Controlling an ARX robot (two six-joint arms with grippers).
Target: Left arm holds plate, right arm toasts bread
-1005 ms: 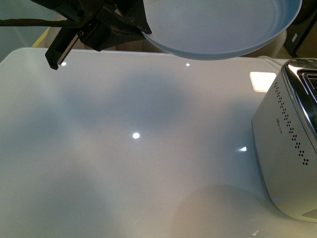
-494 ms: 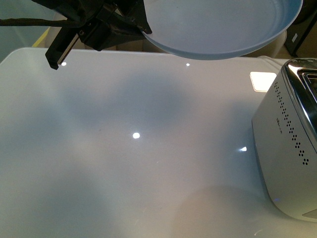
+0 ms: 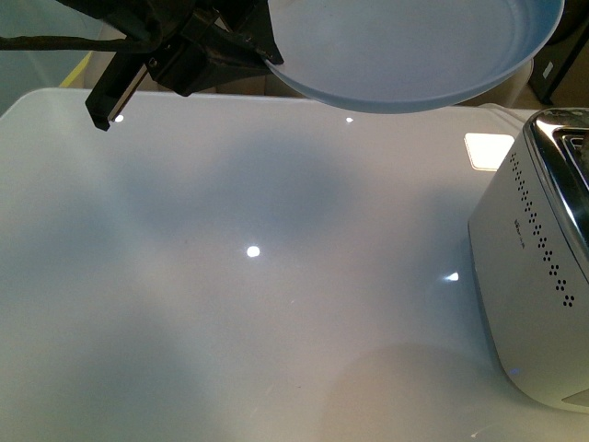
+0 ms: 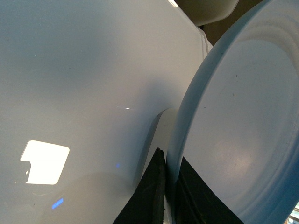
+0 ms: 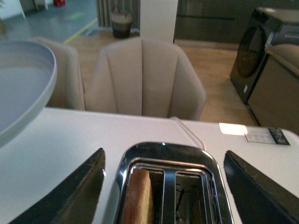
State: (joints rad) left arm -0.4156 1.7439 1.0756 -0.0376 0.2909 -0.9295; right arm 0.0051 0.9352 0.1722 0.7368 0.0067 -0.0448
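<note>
- Left arm (image 3: 138, 41): black, jointed, with black cabling. It reaches in from the upper left of the front view and is raised well above the table, with one flat bar slanting down and to the left.
- Left gripper (image 4: 169, 186): angular and black. Its two flat fingers (image 4: 152, 186) are closed on the plate's rim, one on each face, and the plate is carried clear of the table.
- Round, shallow, pale blue-grey plate (image 3: 414, 46): has a raised rim and a dull sheen. It is held in the air at the top of the front view, tilted slightly, and nothing is visible on it. Its shadow falls on the table below.
- Right gripper (image 5: 164, 156): two dark fingers spread wide apart, holding nothing. It is poised above the toaster, one finger towards each side of it.
- Polished chrome two-slot toaster (image 3: 534, 276): stands on the right of the table. Its side has rows of small perforations and a small mark too fine to read.
- Tan slice of bread (image 5: 136, 196): has a brown crust and stands upright in one toaster slot. The other slot is empty.
- Glossy white table (image 3: 230, 322): shows bright reflections of lamps.
- White label (image 5: 266, 134): lies flat on the table beyond the toaster. Its dark print is illegible.
- Beige upholstered chair (image 5: 145, 79): stands behind the table's far edge.
</note>
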